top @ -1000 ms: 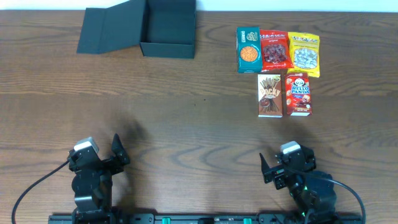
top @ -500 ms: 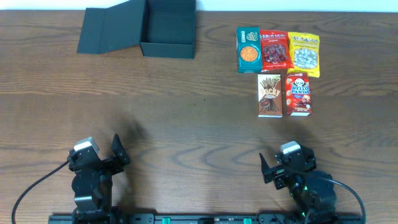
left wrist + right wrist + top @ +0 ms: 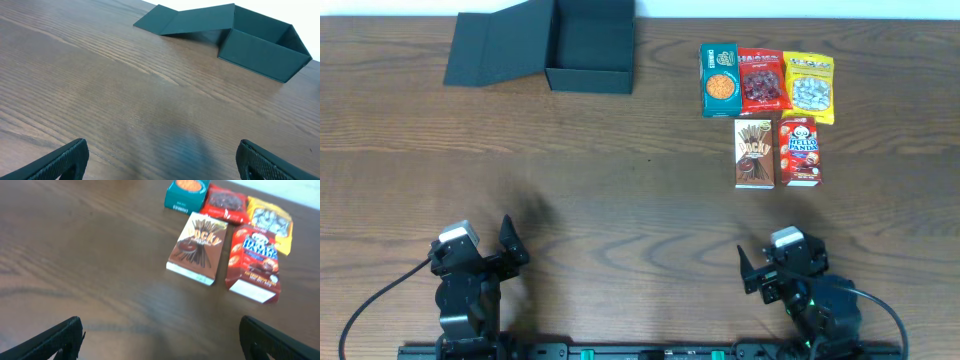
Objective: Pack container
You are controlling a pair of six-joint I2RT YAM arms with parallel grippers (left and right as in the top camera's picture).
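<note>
Nothing packed; container (image 3: 590,45) open at far edge of counter (image 3: 640,190). Left hand (image 3: 483,245) and right hand (image 3: 772,262) released, empty. Next: grasp Pocky box (image 3: 754,153)

The site is a robot manipulation test bench in a lab: a left arm (image 3: 465,290) and a right arm (image 3: 812,298) stand cabled on a black rail (image 3: 620,352) at the near edge of a wood-grain table (image 3: 640,200), with snack packs (image 3: 765,85) in neat rows far right and an open container (image 3: 590,45) far left.
</note>
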